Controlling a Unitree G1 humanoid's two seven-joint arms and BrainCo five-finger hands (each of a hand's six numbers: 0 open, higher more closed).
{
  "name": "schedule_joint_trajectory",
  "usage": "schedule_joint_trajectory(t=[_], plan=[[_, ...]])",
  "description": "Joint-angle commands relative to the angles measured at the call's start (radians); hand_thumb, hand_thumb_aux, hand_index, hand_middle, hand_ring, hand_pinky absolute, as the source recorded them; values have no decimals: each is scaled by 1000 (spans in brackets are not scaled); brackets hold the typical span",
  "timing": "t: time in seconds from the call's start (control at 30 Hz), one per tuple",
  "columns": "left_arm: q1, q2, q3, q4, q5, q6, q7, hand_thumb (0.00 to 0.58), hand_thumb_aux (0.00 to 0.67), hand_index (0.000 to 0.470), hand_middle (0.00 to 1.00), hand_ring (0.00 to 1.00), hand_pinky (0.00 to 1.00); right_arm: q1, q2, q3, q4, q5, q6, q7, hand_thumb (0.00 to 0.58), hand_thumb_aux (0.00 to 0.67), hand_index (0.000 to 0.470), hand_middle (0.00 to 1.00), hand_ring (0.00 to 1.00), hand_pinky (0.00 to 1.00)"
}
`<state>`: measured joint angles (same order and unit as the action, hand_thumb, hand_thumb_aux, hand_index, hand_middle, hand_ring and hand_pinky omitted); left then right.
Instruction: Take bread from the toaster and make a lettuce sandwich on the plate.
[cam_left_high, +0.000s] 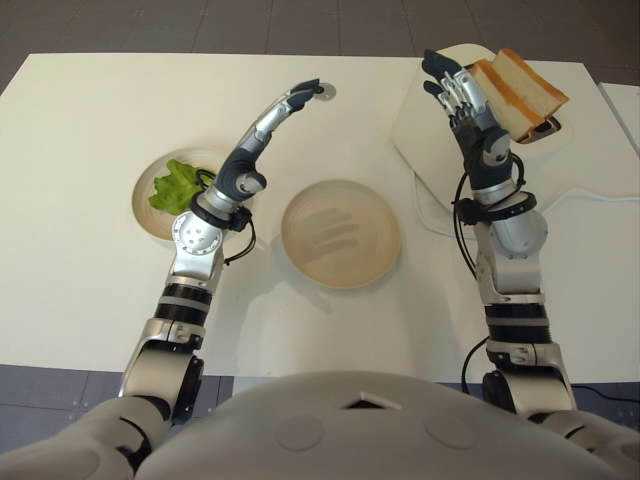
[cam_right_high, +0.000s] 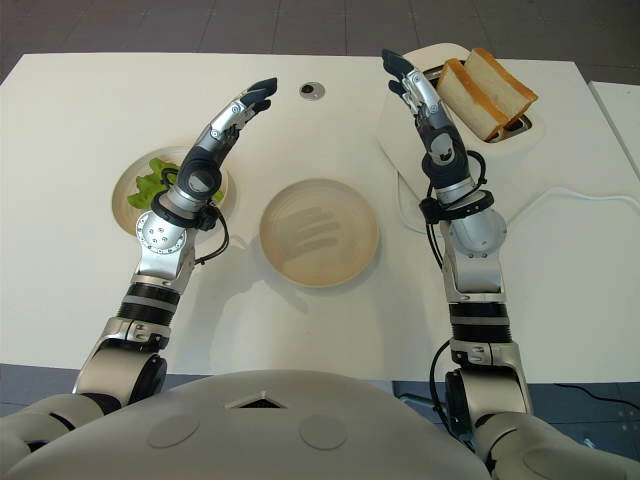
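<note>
On the left of the bench (cam_left_high: 80, 120), lettuce (cam_left_high: 175, 188) lies in a small dish (cam_left_high: 143, 220). The left hand (cam_left_high: 275, 117) hangs above the bench with straight fingers, holding nothing. The plate (cam_left_high: 340, 235) stands in the middle. The right hand (cam_left_high: 460, 95), released, is just beside the bread (cam_left_high: 520, 90) standing in the toaster (cam_left_high: 425, 130).

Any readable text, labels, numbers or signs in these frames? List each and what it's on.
None. No print shows on the white toaster, the golden toast slices, the tan round empty plate, the pale plate of green lettuce, or the white table. The small round fitting in the table carries no legible mark.
</note>
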<state>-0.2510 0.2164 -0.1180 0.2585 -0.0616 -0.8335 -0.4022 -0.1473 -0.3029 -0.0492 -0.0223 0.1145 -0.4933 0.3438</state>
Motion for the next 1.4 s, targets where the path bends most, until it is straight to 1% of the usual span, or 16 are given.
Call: schedule_joint_trajectory(t=[0.03,0.3,0.5,0.63,0.77,0.87,0.93,0.97,1.0,1.03,1.07,1.17,1.2,1.23,1.3,1.4], plan=[[-6,3,0,5,-4,3,-8,0,0,0,0,0,0,-12,0,0,8,-9,-2,3,0,0,0,0,0,0],[-3,1,0,-57,-90,49,-43,0,0,0,0,0,0,-12,1,-4,0,-29,-15,-12,0,0,0,0,0,0],[-2,-3,5,-25,-37,30,-29,0,0,0,0,0,0,-77,-147,-246,24,-331,-9,-281,0,0,0,0,0,0],[-4,-8,6,-17,-24,23,-22,0,0,0,0,0,0,-110,-265,-312,203,-456,65,-409,0,0,0,0,0,0],[-5,-6,8,-13,-24,21,-21,0,0,0,0,0,0,-180,-332,-262,508,-493,109,-446,0,0,0,0,0,0],[-3,-5,5,-15,-25,20,-23,0,0,0,0,0,0,-200,-347,-205,612,-490,121,-411,23,13,9,0,0,0],[-1,-5,3,-18,-26,21,-24,0,0,0,0,0,0,-202,-352,-174,644,-485,119,-395,144,89,63,0,0,0],[2,-4,2,-22,-26,22,-24,0,0,0,0,0,0,-201,-353,-162,650,-481,114,-389,255,168,118,0,0,0],[3,-4,2,-24,-26,23,-24,0,0,0,0,0,0,-199,-355,-153,647,-476,110,-385,496,415,291,0,0,0],[5,-4,1,-26,-25,24,-24,0,0,0,0,0,0,-196,-357,-146,645,-471,104,-384,557,536,376,0,0,0],[5,-4,1,-25,-24,24,-23,0,0,0,0,0,0,-195,-359,-143,642,-462,94,-385,580,670,470,0,0,0],[5,-5,1,-22,-22,24,-22,0,0,0,0,0,0,-187,-366,-157,607,-432,61,-411,580,670,470,4,4,4],[4,-5,1,-22,-21,24,-22,0,0,0,0,0,0,-184,-367,-169,587,-421,47,-429,580,670,470,133,133,133],[4,-5,1,-21,-21,24,-22,0,0,0,0,0,0,-181,-365,-179,570,-405,36,-439,580,670,470,376,376,376],[4,-3,4,-21,-18,23,-20,0,0,0,0,0,0,-177,-362,-199,534,-388,10,-469,580,670,470,1000,1000,1000],[-4,27,38,-5,55,2,16,0,0,0,0,0,0,-178,-349,-235,475,-365,-38,-521,580,670,470,1000,1000,1000]])
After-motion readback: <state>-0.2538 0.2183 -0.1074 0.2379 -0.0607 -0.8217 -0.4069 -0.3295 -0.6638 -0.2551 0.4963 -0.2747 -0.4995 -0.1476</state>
